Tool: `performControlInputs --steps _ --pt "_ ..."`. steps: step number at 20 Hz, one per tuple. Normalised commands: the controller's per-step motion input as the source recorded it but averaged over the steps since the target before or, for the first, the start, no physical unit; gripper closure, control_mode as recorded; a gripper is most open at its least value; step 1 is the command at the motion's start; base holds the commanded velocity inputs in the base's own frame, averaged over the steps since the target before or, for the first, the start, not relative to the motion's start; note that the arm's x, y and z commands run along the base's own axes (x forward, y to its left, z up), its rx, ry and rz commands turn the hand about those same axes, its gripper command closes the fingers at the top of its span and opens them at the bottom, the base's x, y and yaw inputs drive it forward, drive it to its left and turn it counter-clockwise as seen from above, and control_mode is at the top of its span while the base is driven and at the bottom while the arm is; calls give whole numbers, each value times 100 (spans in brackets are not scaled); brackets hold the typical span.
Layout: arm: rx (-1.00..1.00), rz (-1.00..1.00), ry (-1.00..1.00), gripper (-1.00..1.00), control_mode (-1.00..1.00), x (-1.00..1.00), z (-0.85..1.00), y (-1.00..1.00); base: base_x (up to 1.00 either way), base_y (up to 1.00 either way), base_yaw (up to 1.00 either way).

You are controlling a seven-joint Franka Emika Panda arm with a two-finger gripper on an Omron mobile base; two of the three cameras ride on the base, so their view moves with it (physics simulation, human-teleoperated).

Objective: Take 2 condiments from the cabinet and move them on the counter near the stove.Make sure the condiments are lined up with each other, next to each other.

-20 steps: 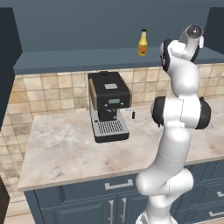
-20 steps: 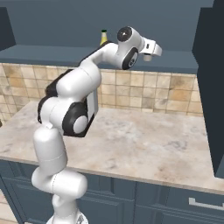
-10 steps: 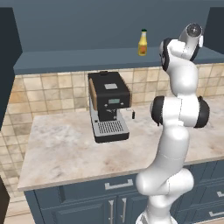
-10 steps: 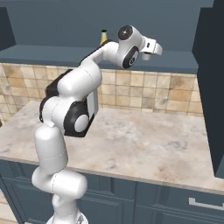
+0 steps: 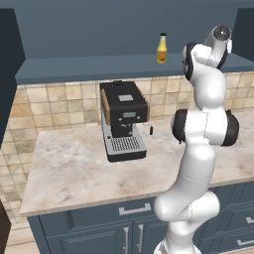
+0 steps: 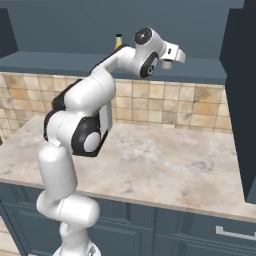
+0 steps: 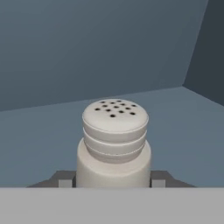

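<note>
hand view: claw [image 7: 113, 183] clamped on shaker [image 7: 114, 144]; left base view: bottle [image 5: 161, 48] well apart, coffee machine [image 5: 122, 126] below shelf [image 5: 99, 67].

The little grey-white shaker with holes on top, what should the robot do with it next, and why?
Probably lift it straight up a little. The gripper is shut on the grey-white cylindrical shaker, which stands upright on the dark blue cabinet shelf. Raising it first should free it before carrying it down to the beige marbled counter.
</note>
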Motion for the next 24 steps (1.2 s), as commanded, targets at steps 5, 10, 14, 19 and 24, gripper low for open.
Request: performControlInputs --steps 5,10,14,19,24 --pt "0 0 -9 100 -100 -96 0 23 0 0 0" --pt "0 1 -17 100 -100 -100 0 38 0 0 0" --pt "-1 4 -19 100 -100 -100 0 48 0 0 0" --pt "0 6 -8 100 -100 -100 10 50 0 0 0" --pt "-3 11 0 100 -100 -100 6 60 0 0 0"
